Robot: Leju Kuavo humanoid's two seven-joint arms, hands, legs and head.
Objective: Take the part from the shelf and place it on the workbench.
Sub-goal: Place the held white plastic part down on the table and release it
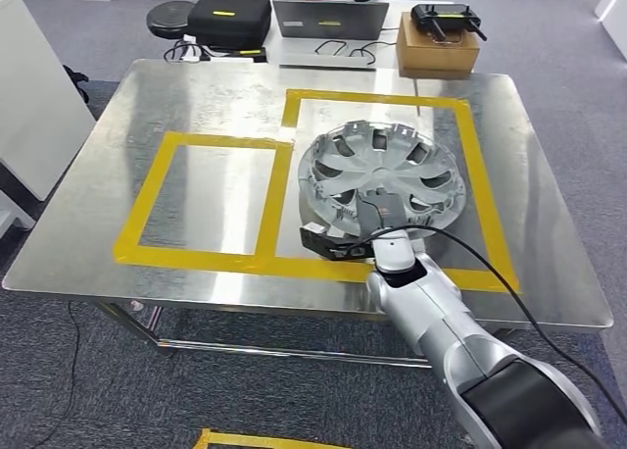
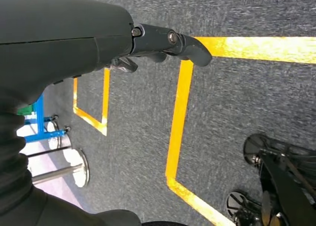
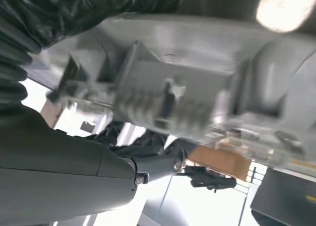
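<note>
now hubcap (image 1: 382, 171) on workbench (image 1: 111, 224)

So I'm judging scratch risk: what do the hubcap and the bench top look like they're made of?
The hubcap looks like moulded plastic with a silver painted finish: thin spokes, clip ribs along its rim. That's a guess from looks. The bench top appears to be bare brushed sheet metal, likely stainless steel, since it shows dull streaky reflections. The right hand grips the hubcap.

A grey speckled carpet floor (image 1: 44, 390) carries yellow tape lines (image 2: 178, 117). Beyond the steel-topped table (image 1: 88, 233) sit a grey laptop (image 1: 329, 20), a black zipped case (image 1: 229, 18) and a brown cardboard box (image 1: 436, 49). A white cabinet (image 1: 33, 106) stands left.
</note>
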